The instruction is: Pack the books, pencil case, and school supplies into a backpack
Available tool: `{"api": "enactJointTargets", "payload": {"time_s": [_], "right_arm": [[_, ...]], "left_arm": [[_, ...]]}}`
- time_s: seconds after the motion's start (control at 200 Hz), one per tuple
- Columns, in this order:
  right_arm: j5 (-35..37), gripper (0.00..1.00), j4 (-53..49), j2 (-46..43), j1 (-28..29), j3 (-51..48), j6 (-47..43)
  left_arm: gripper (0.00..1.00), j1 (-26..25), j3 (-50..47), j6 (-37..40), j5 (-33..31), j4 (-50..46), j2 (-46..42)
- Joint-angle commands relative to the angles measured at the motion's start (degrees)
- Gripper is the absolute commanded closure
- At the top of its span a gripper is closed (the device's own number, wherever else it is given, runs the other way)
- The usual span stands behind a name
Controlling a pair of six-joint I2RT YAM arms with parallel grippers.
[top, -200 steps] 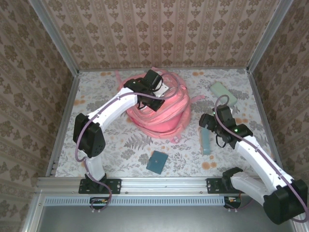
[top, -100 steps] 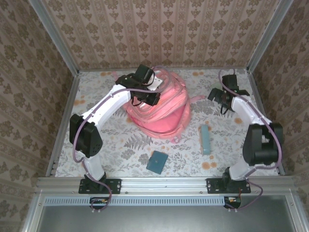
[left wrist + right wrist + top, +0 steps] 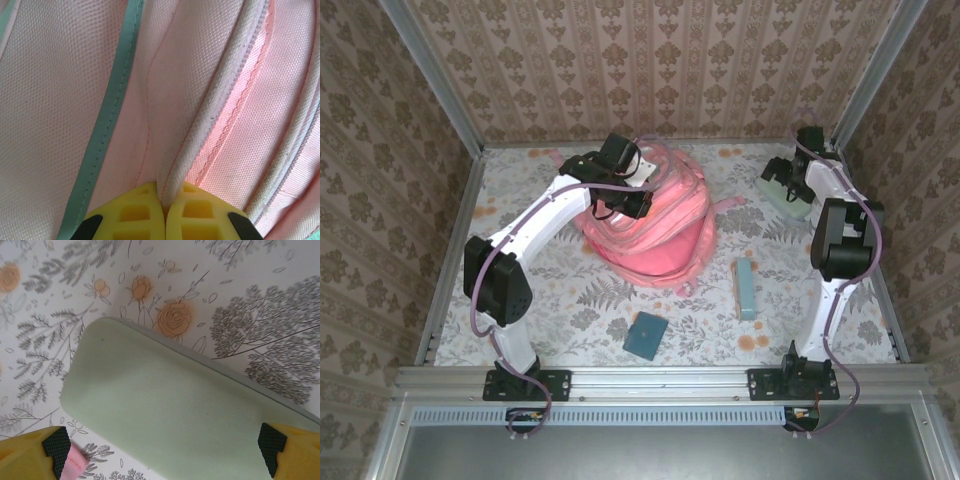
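Two arms at work | left gripper [image 3: 164,200] pinched shut on the backpack [image 3: 660,240] at its pale zip piping [image 3: 210,115], likely holding the mouth up | right gripper [image 3: 164,446] spread wide over the pencil case [image 3: 170,405], at the far right corner of the table [image 3: 570,300] | tip: the case lies skewed to the fingers, so turn the wrist square, descend, close across its narrow width.

Robot test cell dressed as a home: an aluminium frame [image 3: 428,65] holds wallpaper panels [image 3: 650,60] around a floral tabletop [image 3: 570,290]; two arms are bolted to a rail [image 3: 660,380].
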Motion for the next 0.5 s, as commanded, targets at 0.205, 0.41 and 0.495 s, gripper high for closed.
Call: {"api": "enactJointTargets", "payload": {"time_s": [0.205,0.41,0.495], "right_arm": [[-4.57,0.0,1.44,-5.14,2.06,-10.06,0.7],[-1.95,0.01,1.17,-11.94,6.81,-17.6,2.48],[0.25,0.0,1.19,-14.74,8.07,-19.91,2.28]], "left_arm": [[1.0,0.25,1.69,-1.14,4.19,2.47,-4.21],[1.0,0.95,0.5,-1.18,6.18,3.9,-4.21],[1.0,1.22,0.05,-1.39,6.74,4.32,-4.26]]}}
